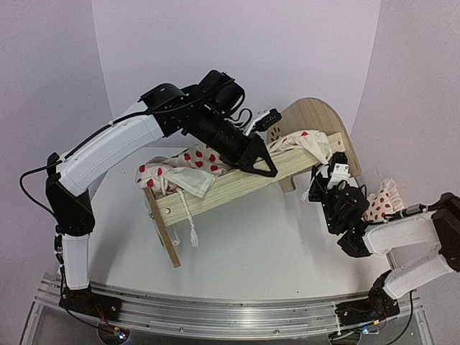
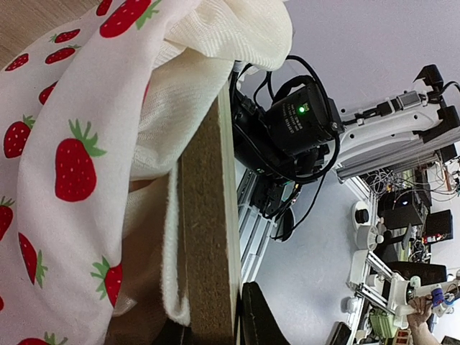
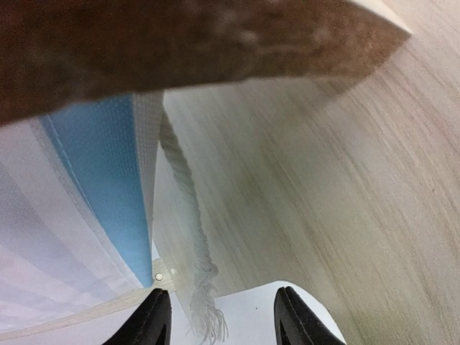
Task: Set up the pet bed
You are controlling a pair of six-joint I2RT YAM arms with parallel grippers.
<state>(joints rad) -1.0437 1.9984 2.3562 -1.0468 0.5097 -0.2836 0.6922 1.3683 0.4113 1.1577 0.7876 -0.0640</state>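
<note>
Pinching the side rail (image 2: 208,215) of the pet bed (image 1: 237,180), the left gripper (image 1: 263,166) has its fingers (image 2: 255,316) closed across the board. One dark tip lies against the outer face and the other is mostly hidden under cloth. This grip looks meant to steady the frame while the other arm works.

The right gripper (image 3: 219,320) has its fingers (image 3: 152,320) spread, with only a frayed cord (image 3: 188,208) hanging loose between them, so it holds nothing. It sits just beside the blue-and-white mattress (image 3: 100,180).

Farther out, the bed lies diagonally on the table (image 1: 251,251), with its headboard (image 1: 316,118) at the far right. The strawberry-print duvet (image 1: 190,162) is bunched toward the foot. A matching pillow (image 1: 384,201) lies by the right arm, probably the next thing to go on.
</note>
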